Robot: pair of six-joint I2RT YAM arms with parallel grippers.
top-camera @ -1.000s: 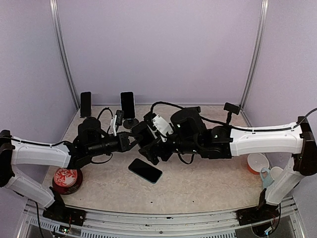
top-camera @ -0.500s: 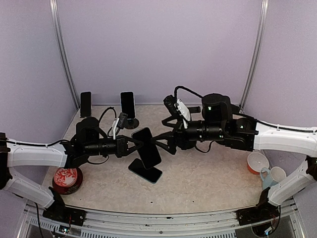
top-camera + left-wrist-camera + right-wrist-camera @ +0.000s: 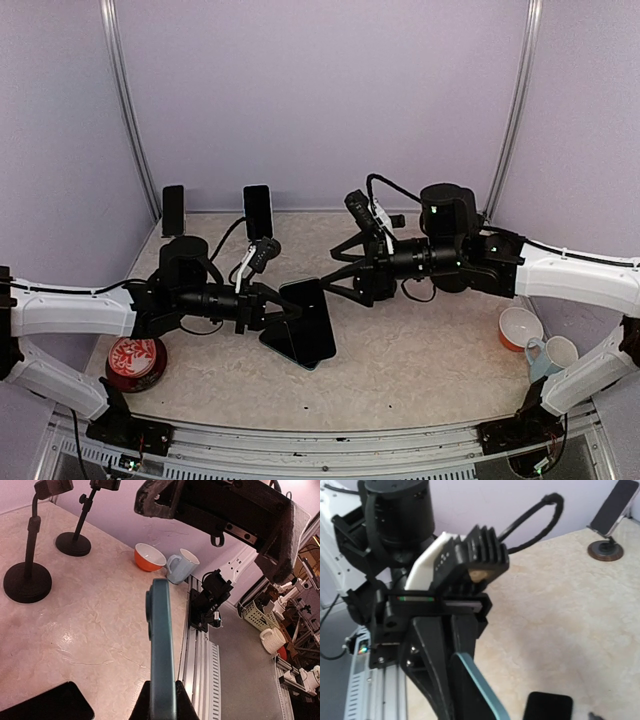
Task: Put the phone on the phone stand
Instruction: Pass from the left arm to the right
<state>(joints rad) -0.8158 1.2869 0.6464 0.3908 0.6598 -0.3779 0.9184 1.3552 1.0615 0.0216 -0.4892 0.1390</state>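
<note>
pinching the phone by the middle of one long edge alone, the left gripper holds it upright and edge-on above the middle of the table, right over a second phone lying flat. the right gripper hangs just beside it, fingers spread wide and touching nothing.

the main risk, as i judge it, is slip. the phone is a thin, smooth slab with a glossy teal rim and rounded corners, and the grip covers little of it. a quick swing toward the back could let it pivot or drop onto the dark, glossy one below.

the nearer phone stand is a slim black post on a small round base, behind the right gripper, a little right of the middle. it looks light, so an off-centre push could tip or shove it. its top already carries a dark flat piece; whether that is another phone or the cradle i cannot tell.

the table is pale, mottled and stone-like, hard under a fall.
</note>
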